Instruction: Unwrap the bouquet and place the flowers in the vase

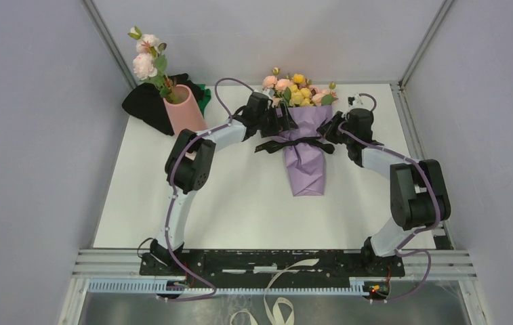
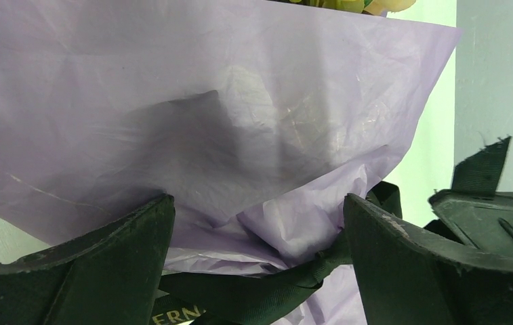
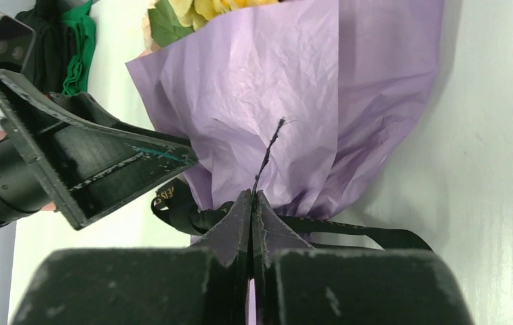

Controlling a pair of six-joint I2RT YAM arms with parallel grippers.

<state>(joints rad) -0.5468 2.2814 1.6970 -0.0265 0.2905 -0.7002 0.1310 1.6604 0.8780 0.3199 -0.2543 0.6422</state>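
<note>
One lilac paper-cone bouquet [image 1: 306,166] of peach and yellow artificial flowers [image 1: 297,88] lay mid-worktop [image 1: 240,203], blooms toward the far edge. Right jaws were pinched together on a tail of its black ribbon [image 1: 293,143]; left jaws stood wide apart astride the cone. Your best move, by my judgement, was to draw that tail straight outward while steadying the paper.

Flat lilac bouquet [image 1: 305,170], black ribbon [image 1: 295,144] tied

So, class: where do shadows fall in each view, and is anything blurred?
Top view: even light, all sharp. Left wrist view: a dark shadow lies across the bouquet. Right wrist view: the bouquet shades the table beside it.
</note>
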